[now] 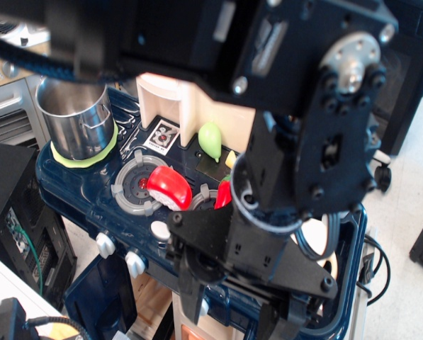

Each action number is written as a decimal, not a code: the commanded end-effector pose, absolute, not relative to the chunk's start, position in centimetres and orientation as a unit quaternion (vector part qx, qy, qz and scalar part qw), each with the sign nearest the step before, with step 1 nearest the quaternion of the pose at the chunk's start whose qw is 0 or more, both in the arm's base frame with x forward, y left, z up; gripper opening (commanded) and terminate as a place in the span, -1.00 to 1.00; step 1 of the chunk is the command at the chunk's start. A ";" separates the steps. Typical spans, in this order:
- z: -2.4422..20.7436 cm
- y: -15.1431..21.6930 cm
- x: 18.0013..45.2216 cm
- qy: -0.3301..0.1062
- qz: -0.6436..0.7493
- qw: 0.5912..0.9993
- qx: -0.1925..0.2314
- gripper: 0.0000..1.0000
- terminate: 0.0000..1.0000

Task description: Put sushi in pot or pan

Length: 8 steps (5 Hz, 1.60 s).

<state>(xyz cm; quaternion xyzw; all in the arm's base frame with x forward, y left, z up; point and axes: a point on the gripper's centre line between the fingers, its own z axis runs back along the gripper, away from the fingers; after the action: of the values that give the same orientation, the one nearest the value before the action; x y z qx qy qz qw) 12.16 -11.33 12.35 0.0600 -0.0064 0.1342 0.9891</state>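
Note:
The sushi, with a glossy red top and a white base, lies on the grey burner ring of the dark blue toy stove. The shiny steel pot stands upright on a light green mat at the stove's back left corner; it looks empty. My gripper hangs at the bottom of the view, in front of and to the right of the sushi, apart from it. Its black fingers stand spread and hold nothing. The arm hides the stove's right half.
A green pear-shaped toy stands at the cream back wall. A red piece, likely the chili pepper, peeks out beside the arm. White knobs line the stove's front edge. Black boxes stand on the floor at left.

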 end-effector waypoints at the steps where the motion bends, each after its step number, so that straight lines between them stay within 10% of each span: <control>1: 12.4 -11.3 12.2 -0.006 0.134 0.989 0.060 1.00 -1.00; 4: 12.5 -5.9 18.4 -0.025 0.159 0.983 0.092 1.00 -1.00; 8: 9.7 2.2 24.5 -0.094 0.622 0.777 -0.006 1.00 -1.00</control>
<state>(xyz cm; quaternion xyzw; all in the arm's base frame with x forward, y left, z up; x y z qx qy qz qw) 24.70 2.19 8.06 0.0013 -0.0920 0.6455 0.7582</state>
